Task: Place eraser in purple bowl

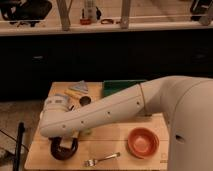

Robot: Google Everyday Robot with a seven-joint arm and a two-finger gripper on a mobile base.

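My gripper (64, 142) hangs at the front left corner of the wooden table (110, 146), right over the purple bowl (56, 153). It is well above the bowl's mouth. My white wrist sits on top of it and it is shut, but I cannot tell whether it holds anything thin.

The purple bowl is small and round, so dark that it reads almost black against the pale wood. Its lower rim and both sides show beneath my wrist. I cannot pick out the eraser; whatever lies in or just above the bowl is covered by my own hardware.

My forearm (107, 112) runs as a thick white tube from the right edge of the view down and to the left, crossing the middle of the table.

The orange bowl (142, 143) stands near the front right, well apart from the purple one. A fork (102, 159) lies between the two bowls, close to the front edge.

Behind my arm, at the far side of the table, are a green tray (117, 87), a grey wedge-shaped thing (80, 87), a yellow flat block (74, 94) and a small dark cup (85, 100).
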